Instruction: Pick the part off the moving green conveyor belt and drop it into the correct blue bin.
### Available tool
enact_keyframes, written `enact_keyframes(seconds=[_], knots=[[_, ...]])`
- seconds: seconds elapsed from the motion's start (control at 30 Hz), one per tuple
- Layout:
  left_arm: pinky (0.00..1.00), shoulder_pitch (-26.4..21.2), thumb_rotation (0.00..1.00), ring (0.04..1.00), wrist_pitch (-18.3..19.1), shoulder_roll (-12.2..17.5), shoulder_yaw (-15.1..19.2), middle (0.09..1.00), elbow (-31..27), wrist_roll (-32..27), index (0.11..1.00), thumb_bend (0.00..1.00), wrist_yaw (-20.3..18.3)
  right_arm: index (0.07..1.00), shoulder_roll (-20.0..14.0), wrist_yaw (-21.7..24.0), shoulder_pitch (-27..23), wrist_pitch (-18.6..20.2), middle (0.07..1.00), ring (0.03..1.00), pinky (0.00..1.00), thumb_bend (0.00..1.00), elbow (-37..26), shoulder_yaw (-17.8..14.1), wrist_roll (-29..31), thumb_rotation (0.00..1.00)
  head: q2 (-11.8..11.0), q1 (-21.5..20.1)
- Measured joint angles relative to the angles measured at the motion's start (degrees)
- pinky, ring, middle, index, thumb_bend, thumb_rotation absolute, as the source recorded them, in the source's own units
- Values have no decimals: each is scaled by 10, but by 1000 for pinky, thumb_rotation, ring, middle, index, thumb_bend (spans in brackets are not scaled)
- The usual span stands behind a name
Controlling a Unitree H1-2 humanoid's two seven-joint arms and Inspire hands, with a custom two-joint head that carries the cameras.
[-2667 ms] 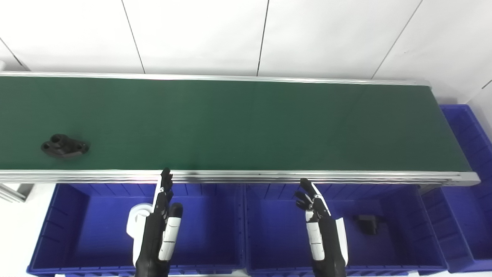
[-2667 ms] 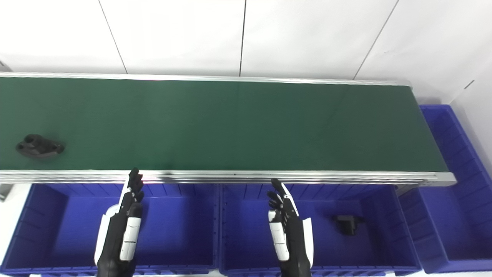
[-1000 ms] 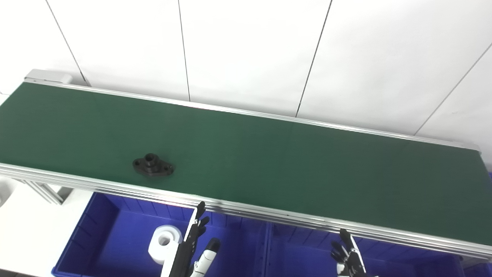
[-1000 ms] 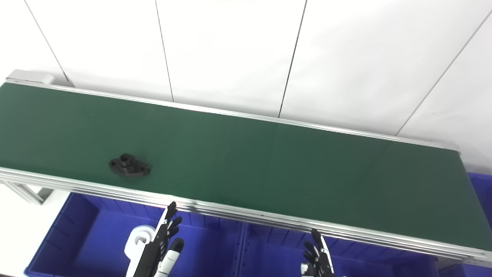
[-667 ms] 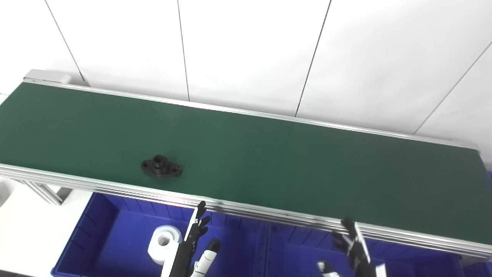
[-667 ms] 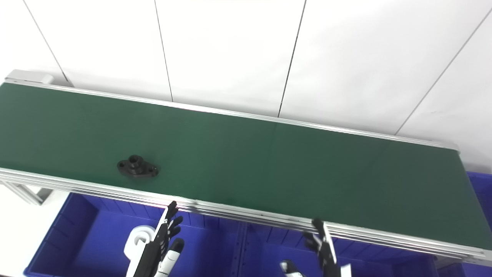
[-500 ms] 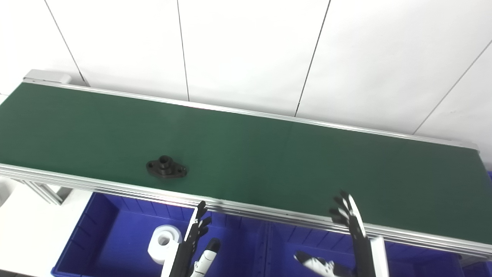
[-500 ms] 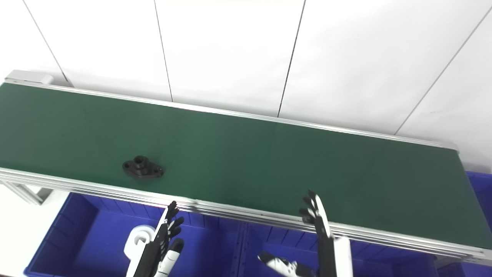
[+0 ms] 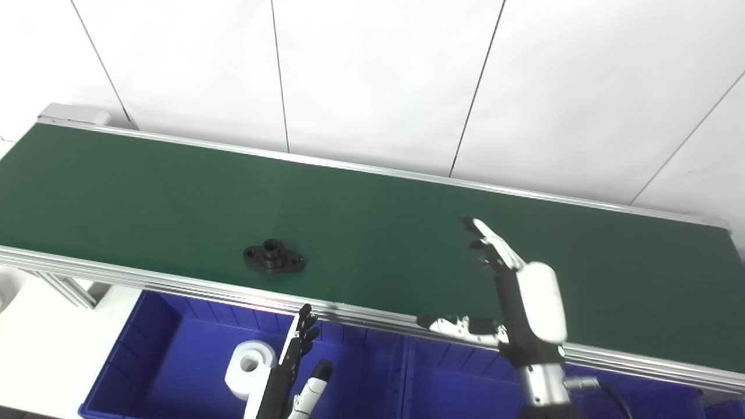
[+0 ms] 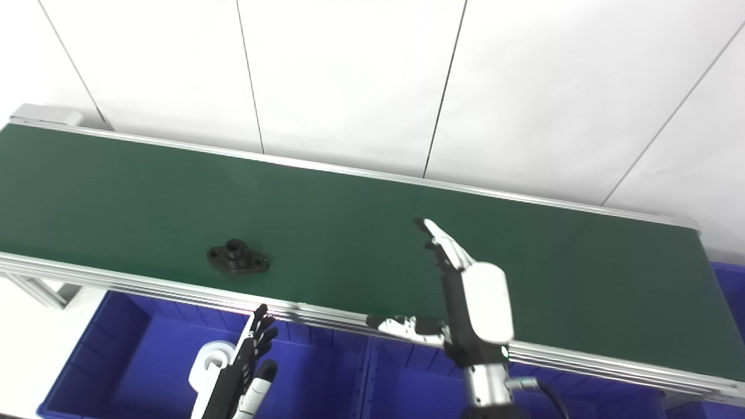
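Note:
A black flanged part (image 9: 274, 259) with a raised hub lies on the green conveyor belt (image 9: 145, 192), near its front rail, left of centre; it also shows in the right eye view (image 10: 237, 258). My right hand (image 9: 512, 291) is open, fingers straight and thumb out to the left, raised over the belt's right half, well to the right of the part. My left hand (image 9: 294, 372) is open, fingers straight, low over the left blue bin (image 9: 174, 355), in front of the belt rail and below the part.
A white ring-shaped part (image 9: 250, 365) lies in the left blue bin. A second blue bin (image 9: 460, 390) sits to its right under the belt's front rail (image 9: 372, 317). A white panelled wall stands behind the belt.
The black part has ridden right along the belt. My right hand has risen from the bins up over the belt with its thumb spread. My left hand has stayed put. The camera tilted earlier.

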Motion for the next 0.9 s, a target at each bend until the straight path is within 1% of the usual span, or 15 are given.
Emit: enact_keyframes(seconds=[0.13,0.2,0.33,0.43,0.57,0.63,0.77,0.87,0.9], knots=[[901,-3,971,917,0,0,0,967,5,0,1000,549,0,852,-1,25,-35,39,834,740,620,1000,26,15,-26,302,-1,2],[895,-4,969,912,0,0,0,963,6,0,1000,547,0,842,-1,30,-57,46,819,725,597,1000,48,22,-30,310,-1,3],[901,-5,971,916,0,0,0,966,7,2,1000,553,0,840,3,30,-97,63,809,708,579,1000,90,35,-30,335,-2,4],[903,-6,968,915,0,0,0,968,8,2,1000,551,0,841,14,29,-122,77,815,713,570,1000,127,46,-30,342,-2,7],[904,-8,968,918,-2,0,0,972,11,2,1000,539,0,846,21,27,-147,87,814,701,566,1000,169,69,-35,356,-3,11],[898,-8,967,915,-2,0,0,974,12,2,999,550,0,848,24,28,-161,103,816,703,567,1000,190,79,-40,345,-2,13],[906,-8,958,916,-2,0,0,971,12,2,996,549,0,845,28,23,-178,110,811,698,563,1000,220,98,-44,338,-1,15],[910,-8,951,919,-2,0,0,970,12,2,992,577,0,847,32,19,-191,114,796,673,538,1000,247,116,-50,335,1,16],[910,-8,951,919,-2,0,0,970,12,1,992,579,0,846,34,18,-196,121,795,672,537,1000,257,124,-55,335,1,16]])
